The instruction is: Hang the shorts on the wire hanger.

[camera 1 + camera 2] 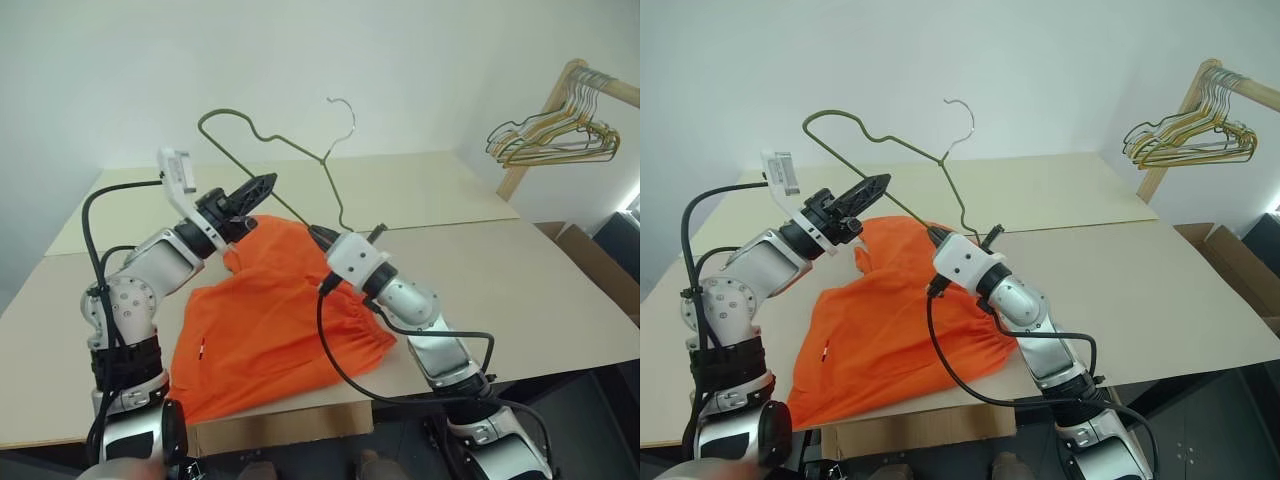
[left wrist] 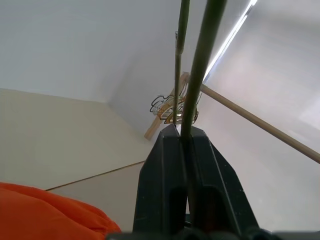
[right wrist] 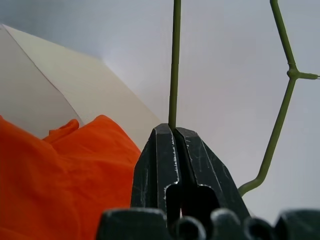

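Observation:
The wire hanger (image 1: 298,148) is held up in the air above the table, its hook (image 1: 346,108) pointing up and away. My left gripper (image 1: 266,184) is shut on the hanger's wire (image 2: 181,75), near its long straight side. My right gripper (image 1: 317,235) is shut on another stretch of the wire (image 3: 174,65), close to the lower corner. The bright orange shorts (image 1: 270,320) lie crumpled on the table under both arms, reaching to the front edge. One fold rises between the two grippers.
The table (image 1: 520,280) is made of pale beige boards with a seam across the middle. At the back right a wooden rack (image 1: 553,100) carries a bunch of several gold and dark hangers (image 1: 560,140). A cardboard box (image 1: 600,262) stands past the table's right edge.

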### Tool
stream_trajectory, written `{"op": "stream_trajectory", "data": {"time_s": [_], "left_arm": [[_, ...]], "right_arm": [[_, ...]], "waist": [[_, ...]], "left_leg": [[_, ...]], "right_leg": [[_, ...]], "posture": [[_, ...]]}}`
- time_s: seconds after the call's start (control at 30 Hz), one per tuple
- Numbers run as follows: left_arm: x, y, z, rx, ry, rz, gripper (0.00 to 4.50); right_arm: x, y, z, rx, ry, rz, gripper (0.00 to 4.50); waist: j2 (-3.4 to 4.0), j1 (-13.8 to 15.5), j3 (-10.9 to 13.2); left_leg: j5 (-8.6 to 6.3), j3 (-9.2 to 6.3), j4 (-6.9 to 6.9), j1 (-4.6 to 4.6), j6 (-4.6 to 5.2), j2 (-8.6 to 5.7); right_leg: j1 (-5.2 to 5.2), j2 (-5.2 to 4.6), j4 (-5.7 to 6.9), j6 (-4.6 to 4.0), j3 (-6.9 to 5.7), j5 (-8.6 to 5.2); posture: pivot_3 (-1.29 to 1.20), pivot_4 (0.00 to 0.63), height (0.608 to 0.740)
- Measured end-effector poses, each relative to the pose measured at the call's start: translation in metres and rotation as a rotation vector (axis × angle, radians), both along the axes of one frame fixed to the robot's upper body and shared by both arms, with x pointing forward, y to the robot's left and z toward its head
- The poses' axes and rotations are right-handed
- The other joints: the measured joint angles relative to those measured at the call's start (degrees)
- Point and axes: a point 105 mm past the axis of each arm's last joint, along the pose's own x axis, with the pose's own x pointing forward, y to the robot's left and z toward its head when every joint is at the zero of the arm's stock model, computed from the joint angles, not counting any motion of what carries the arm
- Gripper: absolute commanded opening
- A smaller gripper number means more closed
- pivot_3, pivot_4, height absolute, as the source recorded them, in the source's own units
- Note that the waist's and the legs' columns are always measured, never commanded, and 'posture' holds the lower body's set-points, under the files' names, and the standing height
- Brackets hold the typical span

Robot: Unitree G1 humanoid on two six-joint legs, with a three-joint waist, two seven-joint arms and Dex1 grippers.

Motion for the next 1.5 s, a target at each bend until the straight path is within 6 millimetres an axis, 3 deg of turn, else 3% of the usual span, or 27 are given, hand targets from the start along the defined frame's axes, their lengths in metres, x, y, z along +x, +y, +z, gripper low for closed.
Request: {"op": "stream_trajectory", "data": {"time_s": [0.17,0.33,0.43,0.63,0.77,0.87,1.03,1.23,1.5], "left_arm": [[0.002,-0.006,-0.001,0.049,-0.046,0.012,0.00],[0.006,0.001,0.002,0.142,-0.127,0.077,0.00],[0.003,0.006,0.006,0.187,-0.185,0.071,0.00],[-0.011,0.018,0.010,0.296,-0.291,-0.003,0.00],[-0.041,0.018,0.020,0.238,-0.406,-0.222,0.00],[-0.059,0.024,0.035,0.184,-0.486,-0.340,0.00],[-0.074,0.028,0.047,0.106,-0.561,-0.449,0.00],[-0.077,0.027,0.047,0.067,-0.551,-0.504,0.00],[-0.073,0.023,0.044,0.033,-0.537,-0.490,0.00]], "right_arm": [[-0.004,0.005,-0.009,-0.079,0.006,0.039,2.40],[-0.007,0.003,-0.008,-0.045,0.057,0.074,4.13],[-0.008,-0.010,-0.004,0.046,0.213,0.129,4.13],[-0.006,-0.064,-0.007,0.168,0.631,0.226,4.13],[-0.027,-0.080,0.002,0.137,0.895,0.436,4.13],[-0.036,-0.090,-0.002,0.129,1.039,0.548,4.13],[-0.040,-0.087,-0.013,0.133,1.123,0.659,4.13],[-0.029,-0.076,-0.002,0.167,1.077,0.723,4.13],[-0.030,-0.063,0.009,0.134,1.060,0.798,4.13]], "waist": [[0.00,0.00,0.00],[0.00,-0.04,0.00],[0.00,0.25,0.00],[0.01,1.19,0.02],[0.02,1.05,0.06],[0.02,0.93,0.06],[0.01,0.83,0.06],[0.01,0.97,0.06],[0.02,1.11,0.06]], "left_leg": [[0.00,0.01,0.00,0.00,-0.01,-0.01],[0.00,0.00,-0.01,0.00,-0.01,-0.01],[0.00,0.01,0.00,0.00,0.00,-0.01],[-0.01,0.04,-0.01,0.00,0.02,0.02],[-0.01,0.06,-0.01,-0.02,0.03,0.06],[-0.02,0.06,-0.01,0.02,0.06,0.10],[-0.02,0.06,0.00,0.01,0.05,0.11],[-0.02,0.05,0.01,-0.04,0.05,0.12],[-0.02,0.05,0.01,-0.03,0.05,0.13]], "right_leg": [[0.00,0.00,-0.02,0.00,0.00,0.00],[0.00,0.01,-0.02,-0.01,-0.01,0.00],[0.04,0.00,-0.06,0.00,-0.02,0.00],[0.04,0.01,-0.09,-0.01,-0.09,-0.02],[0.04,0.04,-0.15,-0.02,-0.13,-0.03],[0.09,0.09,-0.15,0.00,-0.13,-0.05],[0.07,0.11,-0.13,0.06,-0.12,-0.07],[0.04,0.11,-0.15,0.03,-0.11,-0.05],[0.02,0.11,-0.10,0.02,-0.12,-0.04]], "posture": [[0.06,0.000,0.740],[0.06,0.000,0.740],[0.07,0.000,0.740],[0.07,0.000,0.740],[0.06,0.000,0.740],[0.05,0.000,0.740],[0.05,0.000,0.740],[0.06,0.000,0.740],[0.05,0.000,0.740]]}}
